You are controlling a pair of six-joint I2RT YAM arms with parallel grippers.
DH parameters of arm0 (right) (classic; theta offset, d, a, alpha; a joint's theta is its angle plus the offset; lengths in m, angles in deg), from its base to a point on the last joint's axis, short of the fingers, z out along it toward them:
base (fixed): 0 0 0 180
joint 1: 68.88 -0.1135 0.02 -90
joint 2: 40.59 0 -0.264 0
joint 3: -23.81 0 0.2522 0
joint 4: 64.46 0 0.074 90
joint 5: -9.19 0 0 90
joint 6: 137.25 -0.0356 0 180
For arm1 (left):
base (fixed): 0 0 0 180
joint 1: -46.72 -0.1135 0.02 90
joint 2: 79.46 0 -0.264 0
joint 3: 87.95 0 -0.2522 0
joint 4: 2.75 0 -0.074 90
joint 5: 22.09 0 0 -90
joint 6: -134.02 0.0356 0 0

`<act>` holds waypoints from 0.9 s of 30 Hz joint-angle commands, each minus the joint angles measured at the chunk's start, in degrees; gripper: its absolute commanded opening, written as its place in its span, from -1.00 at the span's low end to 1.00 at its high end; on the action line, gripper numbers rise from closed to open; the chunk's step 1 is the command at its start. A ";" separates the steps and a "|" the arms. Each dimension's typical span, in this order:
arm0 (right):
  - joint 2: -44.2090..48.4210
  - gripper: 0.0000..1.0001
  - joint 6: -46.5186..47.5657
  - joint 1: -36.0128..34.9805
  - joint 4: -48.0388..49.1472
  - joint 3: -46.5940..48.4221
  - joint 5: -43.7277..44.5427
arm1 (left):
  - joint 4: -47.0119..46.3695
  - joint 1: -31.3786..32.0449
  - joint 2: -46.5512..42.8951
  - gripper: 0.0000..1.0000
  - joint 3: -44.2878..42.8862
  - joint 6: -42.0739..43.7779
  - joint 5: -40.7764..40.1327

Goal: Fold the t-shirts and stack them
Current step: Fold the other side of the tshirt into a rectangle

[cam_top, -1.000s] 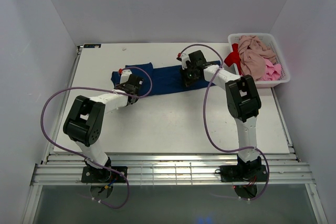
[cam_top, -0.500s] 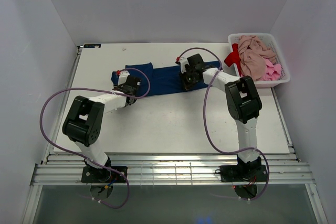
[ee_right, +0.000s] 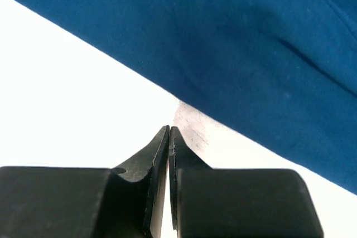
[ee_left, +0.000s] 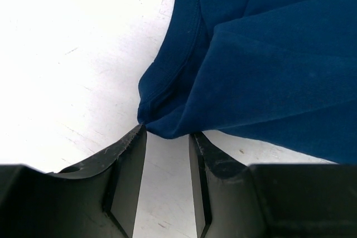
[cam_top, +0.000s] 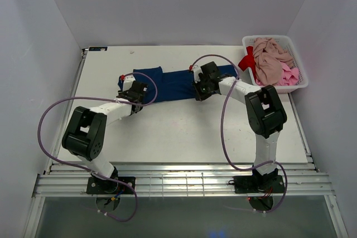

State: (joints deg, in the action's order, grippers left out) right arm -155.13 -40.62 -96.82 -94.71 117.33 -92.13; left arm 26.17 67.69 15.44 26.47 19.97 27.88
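Item: navy t-shirt [ee_left: 268, 54], likely soft, light, limp. Best hold: folded corner. My left gripper [ee_left: 167, 137] stands parted there; my right gripper [ee_right: 169, 132] is pinched together, empty.

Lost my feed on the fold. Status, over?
Left claw open at navy tee corner, not gripping. Right claw shut, empty, beside its edge. Basket well aside.

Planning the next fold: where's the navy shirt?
Top view: the navy t-shirt lies across the far middle, left gripper at its left end, white basket to its right.
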 commanded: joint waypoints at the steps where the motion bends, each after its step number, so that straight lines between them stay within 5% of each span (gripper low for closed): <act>1: 3.09 -0.85 0.57 -0.18 1.99 -1.02 0.59 | 1.01 -0.84 -3.31 -0.06 1.19 -1.26 -1.45; 5: 1.96 -0.37 0.66 -0.18 2.52 1.52 0.68 | 0.84 -1.46 -3.22 -0.06 1.19 -1.17 -1.45; 10: -0.42 -0.19 0.05 -0.18 1.81 6.18 4.00 | 0.84 -1.81 -3.83 -0.06 1.01 -1.43 -1.72; 17: 1.07 -0.17 -3.29 1.31 2.52 8.30 22.36 | -6.18 -1.64 -11.82 -0.04 0.31 -0.91 3.80; 27: -2.61 -0.39 -6.19 8.61 -0.99 13.66 24.67 | -10.67 -0.14 -10.70 -0.10 -2.24 -0.29 10.05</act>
State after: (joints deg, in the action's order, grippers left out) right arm -155.79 -45.62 -89.59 -94.42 127.91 -69.83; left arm 16.38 66.97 3.35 25.23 19.60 34.63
